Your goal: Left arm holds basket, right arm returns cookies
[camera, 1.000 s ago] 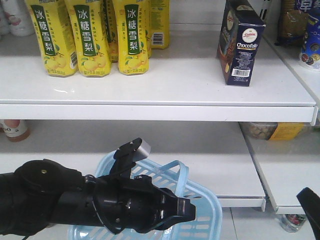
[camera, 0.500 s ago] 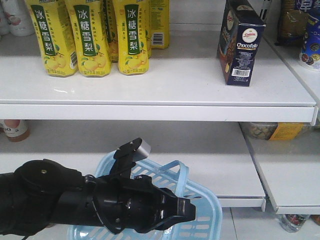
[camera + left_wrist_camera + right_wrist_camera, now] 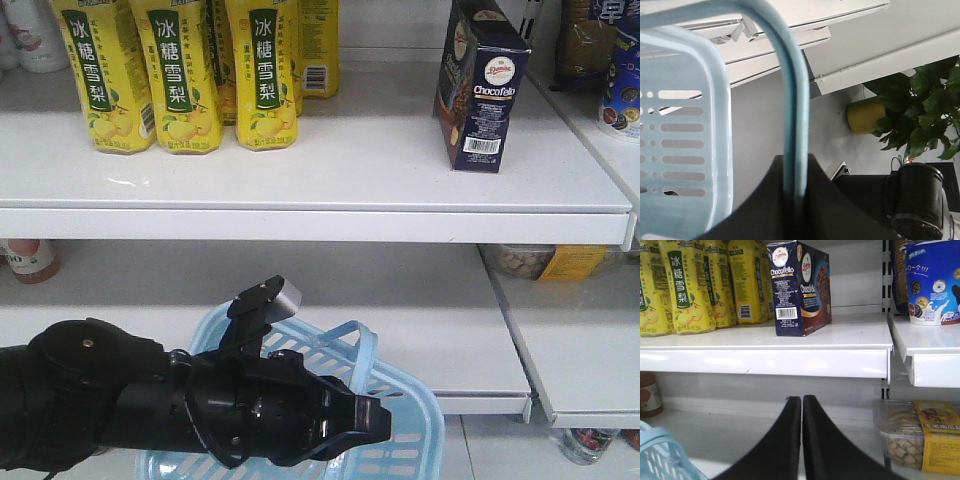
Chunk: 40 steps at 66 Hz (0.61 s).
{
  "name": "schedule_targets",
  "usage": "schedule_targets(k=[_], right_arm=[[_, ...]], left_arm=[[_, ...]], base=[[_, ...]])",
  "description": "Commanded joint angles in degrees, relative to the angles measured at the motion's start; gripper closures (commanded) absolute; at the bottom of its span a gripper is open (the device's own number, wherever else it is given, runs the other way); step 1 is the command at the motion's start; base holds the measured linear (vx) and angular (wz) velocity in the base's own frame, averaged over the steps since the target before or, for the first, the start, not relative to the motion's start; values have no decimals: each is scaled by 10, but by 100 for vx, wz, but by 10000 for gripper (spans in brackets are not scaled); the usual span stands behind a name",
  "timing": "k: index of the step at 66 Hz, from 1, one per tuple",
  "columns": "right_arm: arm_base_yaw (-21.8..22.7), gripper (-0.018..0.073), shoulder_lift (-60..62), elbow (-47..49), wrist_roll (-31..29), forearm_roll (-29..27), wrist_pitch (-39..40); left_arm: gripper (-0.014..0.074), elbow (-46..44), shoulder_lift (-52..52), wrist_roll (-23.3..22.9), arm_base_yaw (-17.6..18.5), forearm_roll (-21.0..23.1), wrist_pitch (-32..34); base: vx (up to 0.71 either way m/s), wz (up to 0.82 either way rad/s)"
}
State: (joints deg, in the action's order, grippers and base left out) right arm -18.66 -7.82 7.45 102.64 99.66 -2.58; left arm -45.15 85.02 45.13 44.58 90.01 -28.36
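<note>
Cookies [image 3: 481, 85] stand upright on the upper shelf [image 3: 300, 180], well above and ahead of the right gripper [image 3: 801, 405], whose jaws are pressed together on nothing, tips pointing at the shelf's front lip from below. To that gripper's upper left sit the yellow drink bottles [image 3: 685, 287]; a snack tub [image 3: 900, 440] rests low at its right. The left gripper [image 3: 792, 195] is clamped on a loop handle of the basket [image 3: 400, 420], which hangs beneath the left arm [image 3: 180, 405], lower and to the left of the right gripper. The return looks finished, so the risk now lies mostly with the basket: a pinch on one thin handle could slip or let the basket swing if the left arm moves sharply. Should the right arm rise without backing off, its closed tips might catch the shelf edge.
</note>
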Motion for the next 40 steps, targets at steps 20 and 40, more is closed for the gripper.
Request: schedule_targets(k=[20, 40], right_arm=[[2, 568, -5, 15, -1, 8, -13], [2, 568, -5, 15, -1, 8, -12]], left_arm=[[603, 15, -85, 12, 5, 3, 4], [603, 143, -211, 68, 41, 4, 81]], base=[[0, 0], [0, 0]])
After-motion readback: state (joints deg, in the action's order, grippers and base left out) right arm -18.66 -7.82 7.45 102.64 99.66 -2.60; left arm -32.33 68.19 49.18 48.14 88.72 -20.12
